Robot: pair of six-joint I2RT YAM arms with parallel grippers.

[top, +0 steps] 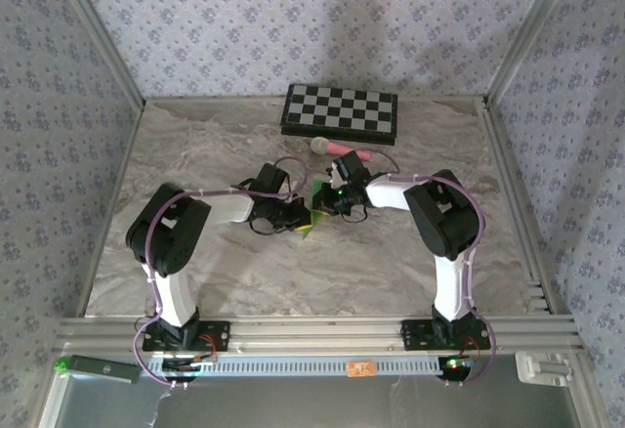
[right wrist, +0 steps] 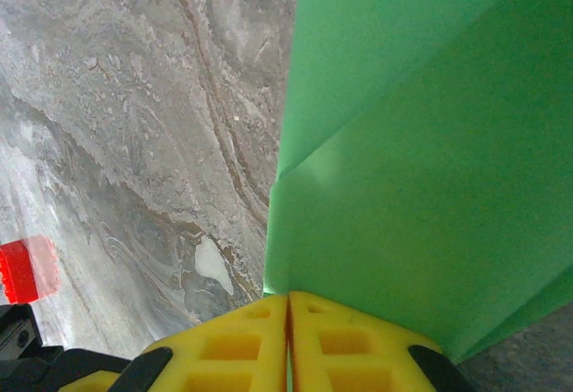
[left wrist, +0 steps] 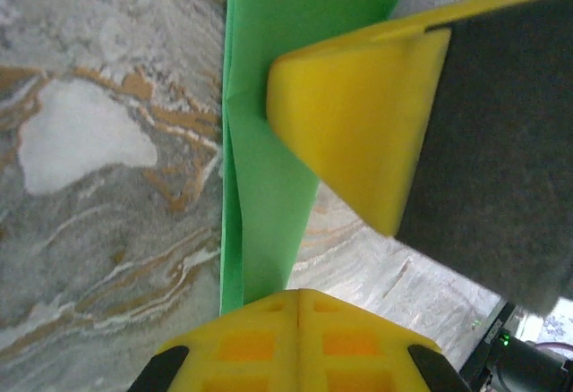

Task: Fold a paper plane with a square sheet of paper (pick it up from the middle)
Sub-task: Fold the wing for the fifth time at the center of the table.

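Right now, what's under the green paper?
Marble tabletop shows beside the green paper, close to left gripper and right gripper. Anything directly beneath is covered.

The sheet of paper (right wrist: 430,186) was thin, matt green and smooth, with crisp creases. The worktop (left wrist: 89,231) looked like veined stone with a slight sheen. The left end effector (left wrist: 298,298) was matt yellow moulded plastic, and the grey pad (left wrist: 501,141) near it looked rough and felt-like.

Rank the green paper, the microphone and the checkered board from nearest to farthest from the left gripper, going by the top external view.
1. Green paper: right by the shut jaws of the left gripper, at the table's centre.
2. Pink-handled microphone: farther back, lying just in front of the board.
3. Checkered board: farthest, by the back wall.
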